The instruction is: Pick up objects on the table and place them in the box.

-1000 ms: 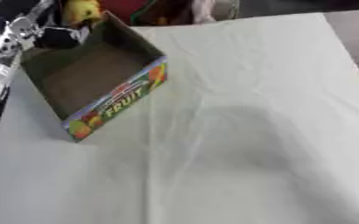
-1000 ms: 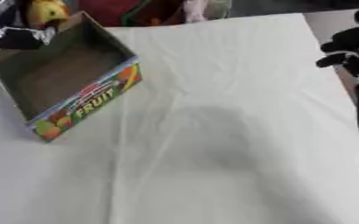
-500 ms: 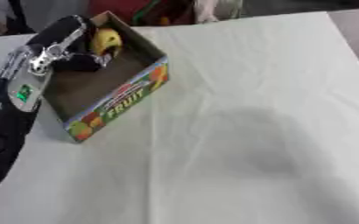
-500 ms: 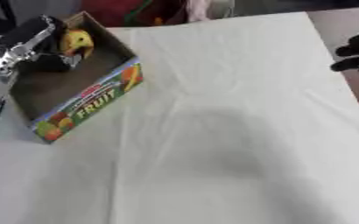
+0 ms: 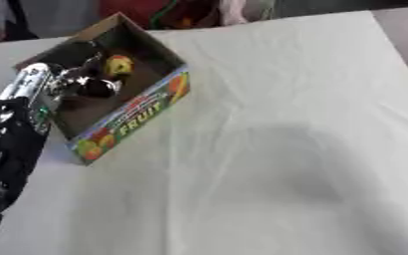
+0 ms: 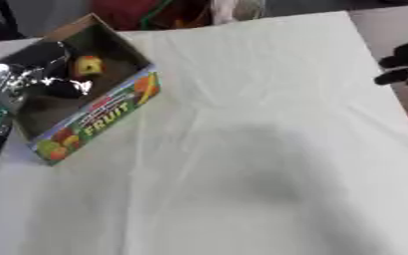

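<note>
The worktop (image 5: 268, 164) is covered by a pale cloth with soft creases. At its far left corner stands an open cardboard box (image 5: 134, 119), set askew, its front wall printed with fruit pictures and the word FRUIT. The left hand (image 5: 77, 84) reaches into the box from the left edge, its black arm entering at the lower left and partly cut off by the frame. Inside the box, just beyond the hand, sits a small yellow object with a red patch (image 5: 118, 65); its exact kind is hard to make out. The fingers (image 5: 99, 87) are blurred against the dark box interior, so whether they are spread, curled or touching the object cannot be told. The right hand (image 6: 403, 67) shows only in the right eye view, at the right edge beyond the cloth, well apart from the box; it is cut off by the frame, and its finger state cannot be told.
</note>
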You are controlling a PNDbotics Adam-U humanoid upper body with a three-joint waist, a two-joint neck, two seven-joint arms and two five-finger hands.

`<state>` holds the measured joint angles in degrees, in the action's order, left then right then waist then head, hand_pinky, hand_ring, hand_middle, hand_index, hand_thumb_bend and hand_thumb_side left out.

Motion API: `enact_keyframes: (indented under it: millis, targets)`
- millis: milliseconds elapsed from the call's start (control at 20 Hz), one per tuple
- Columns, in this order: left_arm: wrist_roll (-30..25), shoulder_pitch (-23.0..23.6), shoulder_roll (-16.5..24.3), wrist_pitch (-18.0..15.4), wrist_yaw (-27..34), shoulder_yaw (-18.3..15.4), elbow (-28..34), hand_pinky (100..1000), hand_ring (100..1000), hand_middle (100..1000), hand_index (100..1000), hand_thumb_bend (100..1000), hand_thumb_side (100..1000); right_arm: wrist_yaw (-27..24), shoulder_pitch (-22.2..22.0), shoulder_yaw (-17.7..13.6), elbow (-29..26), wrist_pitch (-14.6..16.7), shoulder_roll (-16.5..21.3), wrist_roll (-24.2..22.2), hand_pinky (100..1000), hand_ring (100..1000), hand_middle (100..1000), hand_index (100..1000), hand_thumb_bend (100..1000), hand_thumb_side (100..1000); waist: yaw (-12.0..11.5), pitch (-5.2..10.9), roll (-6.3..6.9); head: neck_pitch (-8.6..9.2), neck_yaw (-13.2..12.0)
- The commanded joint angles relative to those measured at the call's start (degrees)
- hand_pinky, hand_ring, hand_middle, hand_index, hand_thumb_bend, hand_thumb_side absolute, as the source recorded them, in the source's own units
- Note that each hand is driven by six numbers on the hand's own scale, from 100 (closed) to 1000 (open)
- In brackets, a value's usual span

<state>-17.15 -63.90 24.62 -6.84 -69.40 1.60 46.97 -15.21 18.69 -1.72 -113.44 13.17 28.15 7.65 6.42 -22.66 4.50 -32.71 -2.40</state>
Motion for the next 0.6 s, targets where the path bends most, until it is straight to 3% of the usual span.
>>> enact_keyframes:
  millis: [50, 150, 250, 350, 400, 500, 600]
  targets:
    - [-1.9, -1.4, 0.9, 1.8, -2.1, -0.7, 0.2, 502, 705, 708, 861, 267, 736, -0.3, 0.5, -0.2, -1.1, 0.0, 0.9, -0.1, 554, 640, 602, 817, 100, 935, 0.1, 1.17, -0.17, -0.12, 0.1]
    - [-2.7, -1.6, 1.0, 2.1, -3.4, -0.6, 0.7, 579, 779, 777, 910, 512, 819, -0.3, 0.4, -0.2, -1.1, 0.0, 0.9, -0.2, 554, 641, 602, 817, 100, 936, 0.1, 1.21, -0.20, -0.17, 0.2]
    - [-3.2, -1.8, 1.2, 2.5, -4.8, -0.6, 1.3, 619, 815, 810, 930, 681, 849, -0.3, 0.4, -0.3, -1.1, 0.0, 0.9, -0.2, 555, 641, 603, 817, 100, 935, 0.0, 1.29, -0.25, -0.38, 0.5]
    - [-3.7, -1.9, 1.4, 2.7, -5.8, -0.8, 1.8, 636, 831, 825, 938, 732, 859, -0.3, 0.3, -0.3, -1.1, 0.0, 0.8, -0.1, 555, 641, 603, 816, 100, 935, 0.0, 1.38, -0.30, -0.70, 0.9]
    - [-4.0, -1.8, 1.4, 2.8, -5.9, -0.9, 2.0, 639, 836, 841, 939, 804, 900, -0.3, 0.3, -0.4, -1.1, 0.0, 0.8, -0.1, 555, 642, 603, 817, 100, 934, -0.1, 1.45, -0.34, -0.88, 1.1]
    - [-4.1, -1.6, 1.6, 3.3, -5.6, -1.2, 2.7, 637, 831, 832, 927, 796, 896, -0.3, 0.2, -0.4, -1.1, -0.1, 0.8, 0.0, 555, 642, 603, 816, 100, 934, -0.1, 1.61, -0.41, -1.08, 1.5]
    - [-3.0, -1.4, 1.8, 4.0, -4.7, -1.6, 4.1, 628, 815, 806, 907, 719, 875, -0.4, 0.1, -0.5, -1.1, -0.2, 0.7, 0.1, 555, 642, 603, 816, 100, 934, -0.3, 1.85, -0.54, -1.19, 1.8]
